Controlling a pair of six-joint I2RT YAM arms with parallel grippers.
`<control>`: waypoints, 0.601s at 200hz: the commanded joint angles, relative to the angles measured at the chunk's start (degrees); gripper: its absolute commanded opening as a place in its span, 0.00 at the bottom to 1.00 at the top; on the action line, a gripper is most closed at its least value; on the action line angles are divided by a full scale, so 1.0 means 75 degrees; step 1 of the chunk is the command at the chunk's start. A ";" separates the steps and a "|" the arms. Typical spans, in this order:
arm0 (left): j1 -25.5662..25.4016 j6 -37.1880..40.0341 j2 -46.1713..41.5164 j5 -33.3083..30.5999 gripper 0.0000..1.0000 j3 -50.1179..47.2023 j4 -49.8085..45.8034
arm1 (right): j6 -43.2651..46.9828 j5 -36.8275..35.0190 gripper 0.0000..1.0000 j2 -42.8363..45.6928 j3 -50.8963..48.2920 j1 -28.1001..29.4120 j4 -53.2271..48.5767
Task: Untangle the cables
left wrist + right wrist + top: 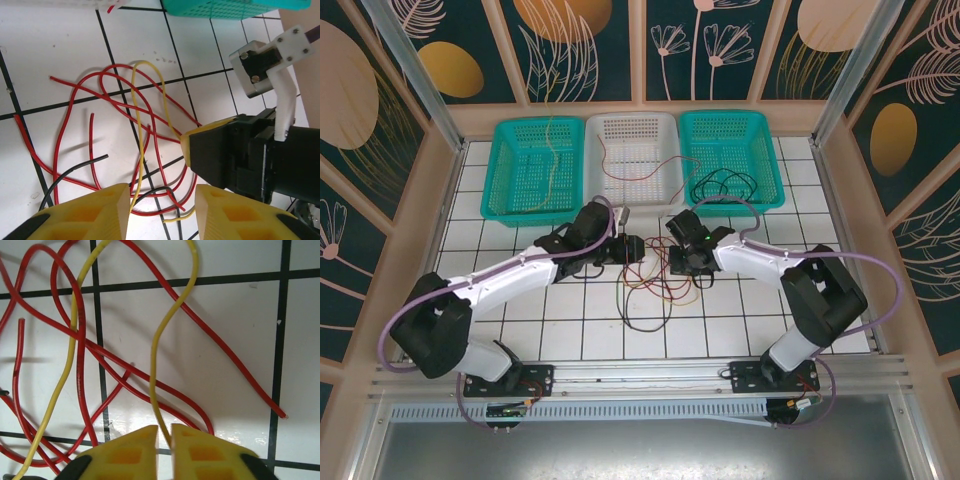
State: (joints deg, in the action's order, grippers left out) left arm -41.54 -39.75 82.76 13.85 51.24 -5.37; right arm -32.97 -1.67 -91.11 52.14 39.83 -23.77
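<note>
- I read the top camera as high and behind, looking steeply down over the whole table (pixel 520 330).
- Both wrist cameras face down, close, sharing the cables (pixel 134 107) tangle; the right sits nearest.

A loose tangle of thin red, yellow and black cables (pixel 655 285) litters the middle of the white tiled table (pixel 520 330). The left gripper (pixel 638 248) and right gripper (pixel 675 262) crowd over it from either side, leaving a narrow gap; the right one is closing on a yellow cable (pixel 151 375). A teal plastic mesh basket (pixel 510 170), a white mesh basket (pixel 632 135) and a second teal mesh basket (pixel 720 140) wall off the upper edge. Bare tiles remain at the left and right edges and along the lower edge between the arm bases.
</note>
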 commanded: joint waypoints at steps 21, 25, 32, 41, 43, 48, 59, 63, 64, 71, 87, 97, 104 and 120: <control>-0.0002 -0.0138 -0.0135 -0.0077 0.39 0.0316 0.0071 | 0.0363 -0.0345 0.01 0.0458 0.0343 -0.0038 -0.0183; -0.0001 -0.0138 -0.0117 -0.0066 0.39 0.0327 0.0077 | 0.0385 -0.0405 0.03 0.0509 0.0337 -0.0038 -0.0213; -0.0004 -0.0165 -0.0114 -0.0037 0.39 0.0338 0.0093 | 0.0410 -0.0503 0.07 0.0568 0.0314 -0.0059 -0.0287; -0.0004 -0.0197 -0.0107 0.0014 0.39 0.0323 0.0126 | 0.0423 -0.0530 0.17 0.0600 0.0292 -0.0112 -0.0345; 0.0001 -0.0197 -0.0111 0.0022 0.39 0.0327 0.0138 | 0.0423 -0.0528 0.20 0.0604 0.0276 -0.0124 -0.0355; 0.0005 -0.0207 -0.0102 0.0050 0.39 0.0328 0.0151 | 0.0424 -0.0497 0.27 0.0594 0.0250 -0.0153 -0.0352; 0.0002 -0.0222 -0.0099 0.0073 0.40 0.0316 0.0153 | 0.0434 -0.0416 0.39 0.0531 0.0190 -0.0201 -0.0307; -0.0004 -0.0230 -0.0106 0.0070 0.39 0.0310 0.0144 | 0.0451 -0.0374 0.40 0.0502 0.0176 -0.0208 -0.0283; -0.0004 -0.0225 -0.0110 0.0073 0.39 0.0307 0.0143 | 0.0455 -0.0369 0.41 0.0483 0.0175 -0.0205 -0.0280; -0.0004 -0.0229 -0.0124 0.0064 0.40 0.0296 0.0132 | 0.0492 -0.0340 0.43 0.0374 0.0182 -0.0202 -0.0264; -0.0004 -0.0226 -0.0161 0.0044 0.40 0.0234 0.0130 | 0.0549 -0.0386 0.45 0.0140 0.0219 -0.0202 -0.0250; -0.0004 -0.0221 -0.0189 0.0047 0.40 0.0190 0.0130 | 0.0616 -0.0326 0.45 0.0016 0.0231 -0.0205 -0.0184; -0.0004 -0.0222 -0.0180 0.0061 0.40 0.0150 0.0147 | 0.0650 -0.0287 0.43 -0.0060 0.0243 -0.0202 -0.0150; -0.0004 -0.0226 -0.0105 0.0190 0.44 -0.0009 0.0244 | 0.0699 -0.0264 0.39 -0.0200 0.0267 -0.0202 -0.0133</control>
State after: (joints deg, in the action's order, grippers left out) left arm -41.54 -40.80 82.43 13.69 52.21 -4.95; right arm -29.04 -3.40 -90.52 53.15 38.44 -24.36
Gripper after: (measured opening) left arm 0.417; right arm 0.420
